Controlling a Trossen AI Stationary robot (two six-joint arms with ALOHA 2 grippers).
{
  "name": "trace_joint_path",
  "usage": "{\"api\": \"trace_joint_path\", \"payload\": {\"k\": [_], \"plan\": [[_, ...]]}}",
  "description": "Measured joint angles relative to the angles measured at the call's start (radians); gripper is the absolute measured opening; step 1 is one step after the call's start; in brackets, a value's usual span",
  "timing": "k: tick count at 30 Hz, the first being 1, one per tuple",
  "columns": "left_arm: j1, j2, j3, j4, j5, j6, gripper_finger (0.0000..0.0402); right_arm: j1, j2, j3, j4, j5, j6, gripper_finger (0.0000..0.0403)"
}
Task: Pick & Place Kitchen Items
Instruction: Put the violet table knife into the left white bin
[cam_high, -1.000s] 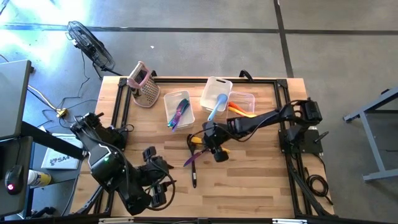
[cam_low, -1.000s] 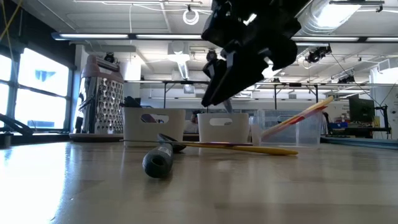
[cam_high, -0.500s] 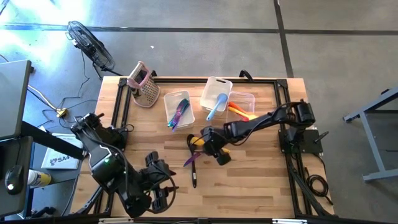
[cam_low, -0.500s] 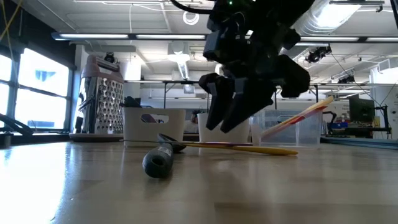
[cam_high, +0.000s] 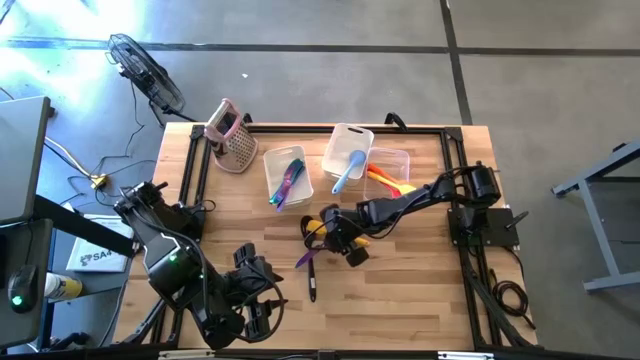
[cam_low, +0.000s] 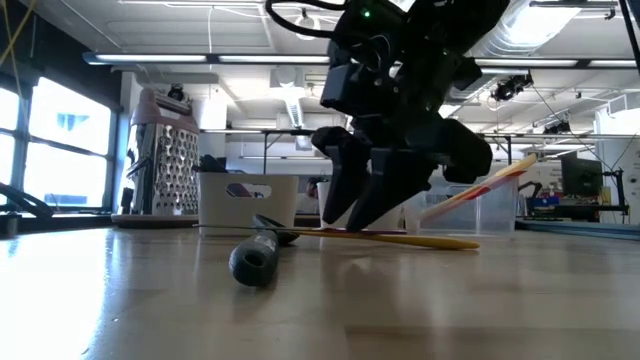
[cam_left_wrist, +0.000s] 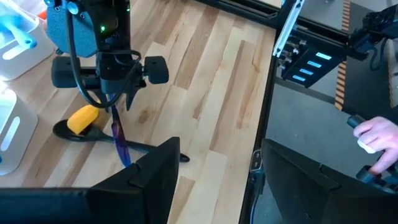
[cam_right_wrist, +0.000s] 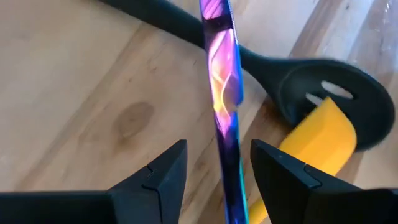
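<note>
My right gripper (cam_right_wrist: 217, 149) is open and low over the middle of the table (cam_high: 400, 290). Its two fingers stand on either side of a slim, shiny purple utensil (cam_right_wrist: 221, 93) lying flat on the wood, without touching it. The purple utensil crosses over a black slotted spoon (cam_right_wrist: 323, 99), and a yellow spatula (cam_right_wrist: 317, 137) lies against that spoon's head. The high view shows the right gripper (cam_high: 332, 233) above the same three pieces. My left gripper (cam_high: 252, 300) waits open near the table's near-left part.
Two white tubs and a clear one stand at the far side: one (cam_high: 287, 175) with purple and green utensils, one (cam_high: 348, 150) with a blue spatula, one (cam_high: 390, 165) with orange and yellow ones. A pink-topped grater (cam_high: 232, 135) stands far left. A person's hand (cam_left_wrist: 373, 134) shows beyond the table.
My right gripper has come down from above the tubs' height to just over the table until its open fingers straddle the purple utensil. The utensils on the table have stayed where they were.
</note>
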Motion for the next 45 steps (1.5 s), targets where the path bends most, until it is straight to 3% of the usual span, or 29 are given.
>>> {"api": "trace_joint_path", "payload": {"k": [21,25,31,45], "plan": [[0.000,0.000,0.000,-0.012,-0.025,0.000,0.0219,-0.006,0.082,0.004,0.054,0.006,0.001,0.0168],[0.000,0.000,0.000,-0.018,-0.029,0.000,0.0219,-0.006,0.083,0.003,0.041,0.006,0.001,0.0133],[0.001,0.000,0.000,-0.020,-0.036,-0.007,0.0219,-0.004,0.084,0.003,0.011,0.008,-0.007,0.0036],[0.015,0.000,0.000,-0.027,-0.033,0.000,0.0219,0.021,0.073,0.000,-0.013,0.043,0.028,0.0036]]}}
